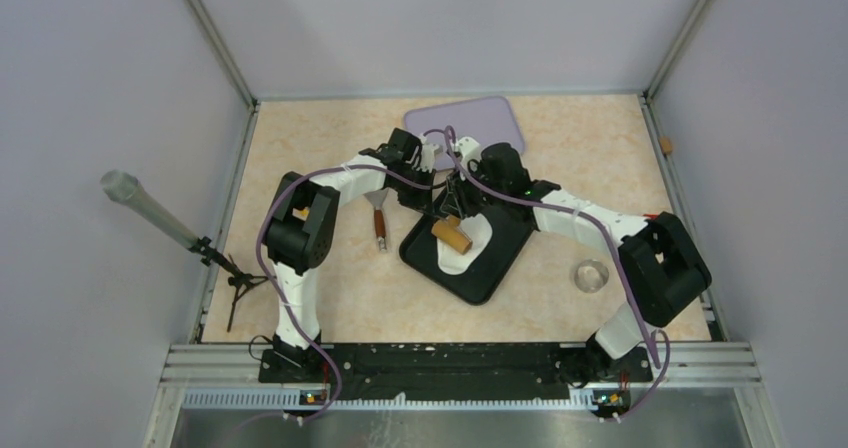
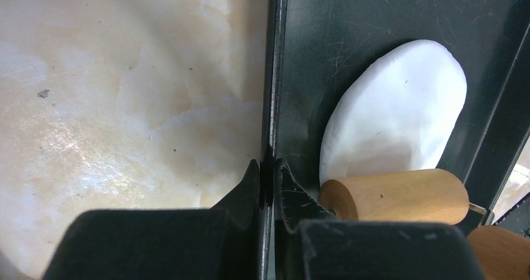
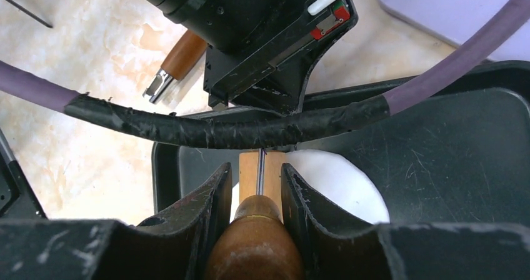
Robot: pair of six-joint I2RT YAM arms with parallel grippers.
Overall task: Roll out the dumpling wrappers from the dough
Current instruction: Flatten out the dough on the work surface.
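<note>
The dough (image 1: pixel 470 245) is a flattened white oval on the black tray (image 1: pixel 490 273). It also shows in the left wrist view (image 2: pixel 400 105) and the right wrist view (image 3: pixel 340 183). A wooden roller (image 1: pixel 451 234) lies on the dough's far end. My right gripper (image 3: pixel 256 170) is shut on the roller's brown handle (image 3: pixel 255 236), above the tray's far corner (image 1: pixel 456 208). My left gripper (image 2: pixel 267 167) is shut on the tray's rim (image 2: pixel 273 74) at its far left edge (image 1: pixel 434 204). No small round dumpling wrappers are in view.
A purple board (image 1: pixel 465 123) lies behind the tray. A scraper with a wooden handle (image 1: pixel 379 220) lies left of the tray. A small glass dish (image 1: pixel 591 274) stands at the right. A grey rod on a stand (image 1: pixel 150 213) is at the table's left edge.
</note>
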